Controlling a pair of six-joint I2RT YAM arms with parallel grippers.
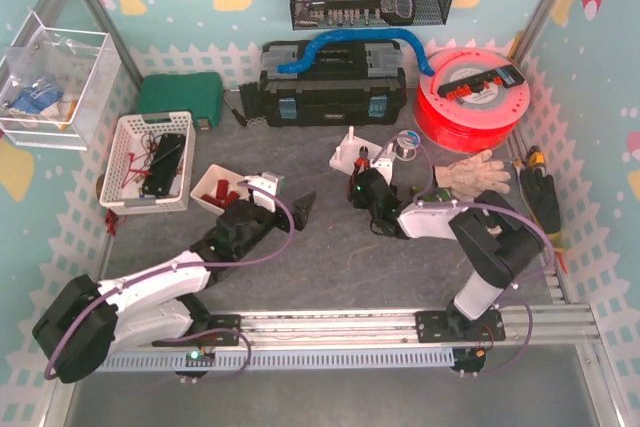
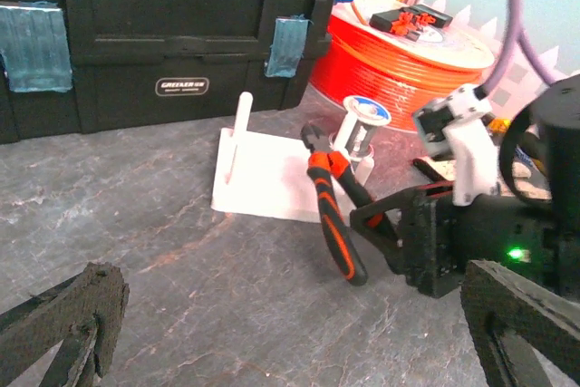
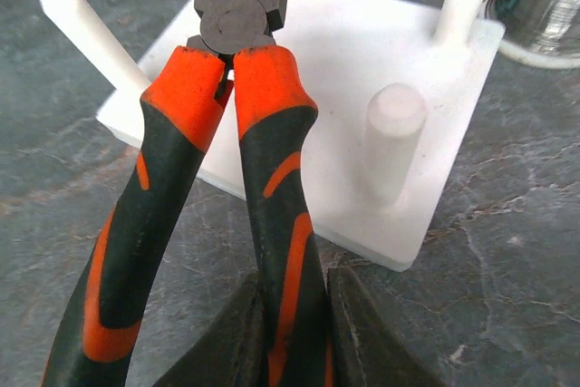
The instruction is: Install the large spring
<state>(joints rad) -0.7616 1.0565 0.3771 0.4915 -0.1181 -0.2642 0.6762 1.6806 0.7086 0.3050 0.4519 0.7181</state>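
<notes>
Pinching one pliers [image 3: 227, 133] handle, right gripper [image 3: 292, 314]: clear at wrist, blurred overhead.

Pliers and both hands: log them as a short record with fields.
right hand: shut on one handle of the pliers
pliers nose: slightly open, over the white peg plate
pegs: three show, all bare
left hand: open, empty, off to the plate's left

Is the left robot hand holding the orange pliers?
No, the jaws of the right gripper clamp one handle of the orange-and-black-handled pliers.
</notes>
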